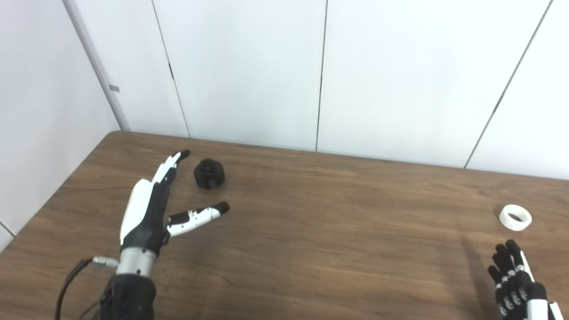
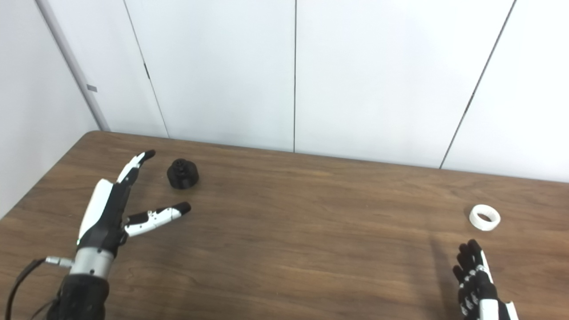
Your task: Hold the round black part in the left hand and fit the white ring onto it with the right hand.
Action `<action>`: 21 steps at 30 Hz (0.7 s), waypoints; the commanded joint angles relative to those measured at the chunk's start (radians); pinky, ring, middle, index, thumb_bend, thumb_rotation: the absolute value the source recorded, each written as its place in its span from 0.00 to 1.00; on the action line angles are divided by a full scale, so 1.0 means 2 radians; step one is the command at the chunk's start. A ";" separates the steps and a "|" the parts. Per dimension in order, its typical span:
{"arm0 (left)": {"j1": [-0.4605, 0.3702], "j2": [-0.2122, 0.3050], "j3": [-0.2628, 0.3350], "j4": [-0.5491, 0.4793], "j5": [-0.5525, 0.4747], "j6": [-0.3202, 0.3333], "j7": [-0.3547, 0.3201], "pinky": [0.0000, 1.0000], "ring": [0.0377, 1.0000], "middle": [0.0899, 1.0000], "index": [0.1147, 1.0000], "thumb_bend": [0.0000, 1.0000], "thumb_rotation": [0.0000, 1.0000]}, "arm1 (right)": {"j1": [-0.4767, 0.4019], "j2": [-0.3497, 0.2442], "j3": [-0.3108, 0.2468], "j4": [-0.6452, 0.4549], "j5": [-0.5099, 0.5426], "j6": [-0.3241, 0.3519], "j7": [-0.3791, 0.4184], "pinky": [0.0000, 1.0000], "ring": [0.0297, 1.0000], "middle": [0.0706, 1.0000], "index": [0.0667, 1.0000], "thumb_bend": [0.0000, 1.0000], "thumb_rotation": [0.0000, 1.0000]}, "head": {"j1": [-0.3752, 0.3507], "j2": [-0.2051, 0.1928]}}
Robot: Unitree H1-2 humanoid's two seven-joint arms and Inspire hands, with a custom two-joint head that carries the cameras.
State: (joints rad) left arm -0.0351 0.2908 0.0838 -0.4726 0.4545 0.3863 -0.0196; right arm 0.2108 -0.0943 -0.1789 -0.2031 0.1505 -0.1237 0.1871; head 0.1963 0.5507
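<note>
The round black part [image 1: 209, 173] rests on the brown table [image 1: 320, 231] toward the far left. My left hand [image 1: 153, 206] hovers just short of it and to its left, open, thumb spread toward the right, touching nothing. The white ring [image 1: 515, 217] lies flat on the table at the right. My right hand [image 1: 515, 278] sits near the bottom right corner, below the ring and apart from it, fingers extended and apart, holding nothing.
White wall panels [image 1: 284, 75] stand directly behind the table's far edge. The table's left edge runs diagonally beside my left arm. A black cable [image 1: 71, 280] trails from the left wrist.
</note>
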 commanded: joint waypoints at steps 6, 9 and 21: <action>-0.047 0.046 -0.002 0.049 0.052 -0.016 0.006 1.00 1.00 0.99 0.90 0.94 0.45 | 0.051 -0.002 0.007 0.001 0.000 0.003 -0.003 1.00 1.00 0.98 0.99 0.61 1.00 | 0.000 0.003; -0.060 0.063 -0.009 0.076 0.075 -0.019 0.008 1.00 1.00 0.99 0.89 0.94 0.48 | 0.051 -0.003 0.008 0.003 -0.003 -0.002 -0.002 1.00 1.00 0.98 0.99 0.60 1.00 | 0.000 0.003; -0.105 0.088 -0.032 0.184 0.122 -0.016 0.020 1.00 1.00 1.00 0.87 0.94 0.48 | 0.051 -0.005 0.008 0.001 -0.004 0.004 -0.004 1.00 1.00 0.98 0.98 0.63 1.00 | -0.003 0.005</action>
State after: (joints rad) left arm -0.1946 0.4342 0.0151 -0.1041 0.6721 0.3690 -0.0090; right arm 0.2130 -0.0949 -0.1761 -0.2052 0.1323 -0.1122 0.1766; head 0.1902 0.5599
